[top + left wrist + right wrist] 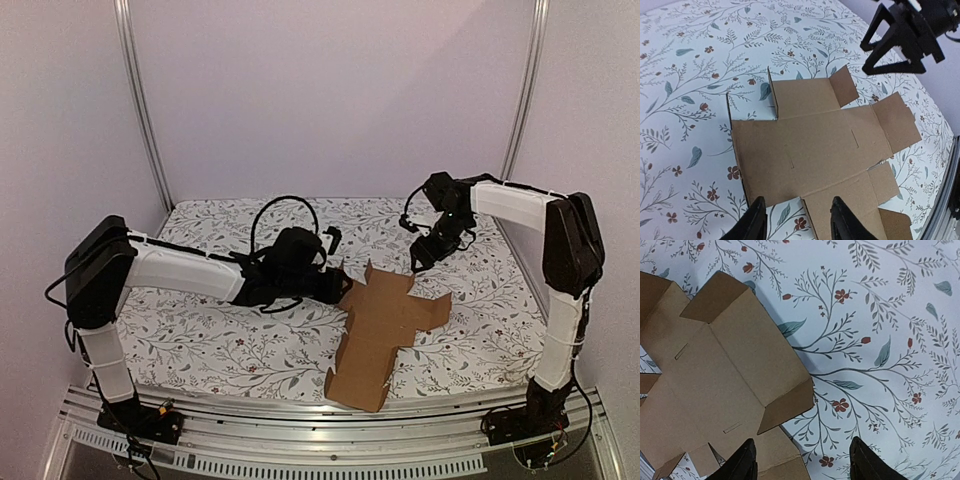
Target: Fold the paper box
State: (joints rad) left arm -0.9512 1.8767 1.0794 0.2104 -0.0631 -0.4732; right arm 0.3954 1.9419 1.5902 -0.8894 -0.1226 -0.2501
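Left pincer, right pincer, one flat paper box

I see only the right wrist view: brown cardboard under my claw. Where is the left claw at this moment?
Observer: The left claw is at the left edge of the paper box, open, and it grips nothing.
Operator: Thank you. Is the whole sheet lying on the table?
Observer: The top view shows it flat, and its near end reaches the front edge of the table.
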